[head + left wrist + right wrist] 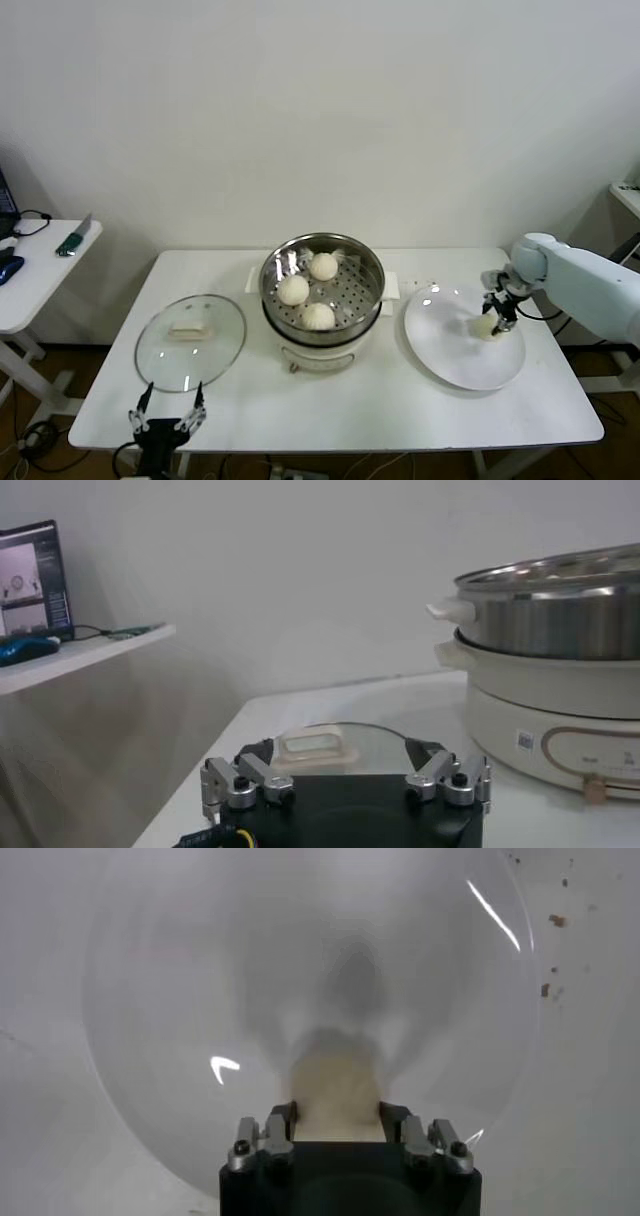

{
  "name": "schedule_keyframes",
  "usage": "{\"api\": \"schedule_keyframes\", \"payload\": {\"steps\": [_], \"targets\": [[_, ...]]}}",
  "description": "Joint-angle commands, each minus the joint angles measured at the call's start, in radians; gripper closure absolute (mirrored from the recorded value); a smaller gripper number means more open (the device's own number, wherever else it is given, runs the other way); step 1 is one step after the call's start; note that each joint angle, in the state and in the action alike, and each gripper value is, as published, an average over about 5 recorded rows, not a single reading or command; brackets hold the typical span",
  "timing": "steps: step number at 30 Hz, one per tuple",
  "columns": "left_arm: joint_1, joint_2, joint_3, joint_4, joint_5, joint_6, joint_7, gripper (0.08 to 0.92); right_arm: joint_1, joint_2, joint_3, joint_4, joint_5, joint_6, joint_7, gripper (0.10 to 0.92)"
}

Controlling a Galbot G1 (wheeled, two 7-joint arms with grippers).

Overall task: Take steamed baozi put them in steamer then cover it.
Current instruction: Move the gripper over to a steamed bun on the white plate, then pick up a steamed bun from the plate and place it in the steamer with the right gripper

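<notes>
Three off-white baozi (308, 290) lie in the shiny steel steamer (368, 272) on its white pot base at the table's middle. My right gripper (497, 318) is over the white plate (450, 355) at the right, closing on the fourth baozi (487, 327); in the right wrist view the bun (335, 1088) sits between the fingers (283, 1118) above the plate (160, 998). The clear glass cover (190, 340) with its whitish handle (188, 330) lies flat at the left. My left gripper (167, 420) is open at the table's front edge, just before the cover (330, 742).
A small white side table (30, 275) with a few items stands at the far left. The steamer and pot (560, 650) rise to the right of the left gripper. The table's front edge runs close under the left gripper.
</notes>
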Motion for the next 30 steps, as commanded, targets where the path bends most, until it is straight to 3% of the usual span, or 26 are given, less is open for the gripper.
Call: {"api": "schedule_keyframes", "payload": {"steps": [1,9,17,30], "targets": [[0.0,-0.001,0.001,-0.002,0.001,0.003,-0.001,0.177,0.06,-0.008,-0.029,0.038,0.036,-0.007,-0.017,0.459],[-0.009,0.0,0.004,-0.007,0.002,0.008,0.003,0.177,0.445,-0.05,-0.304,0.286,0.228,-0.044,-0.035,0.465],[-0.01,0.006,0.009,-0.016,0.003,0.012,0.008,0.177,0.783,0.033,-0.443,0.484,0.444,-0.099,-0.053,0.465],[-0.018,0.009,0.015,-0.027,0.004,0.022,0.014,0.177,0.78,0.25,-0.382,0.58,0.584,-0.259,0.032,0.465]]}}
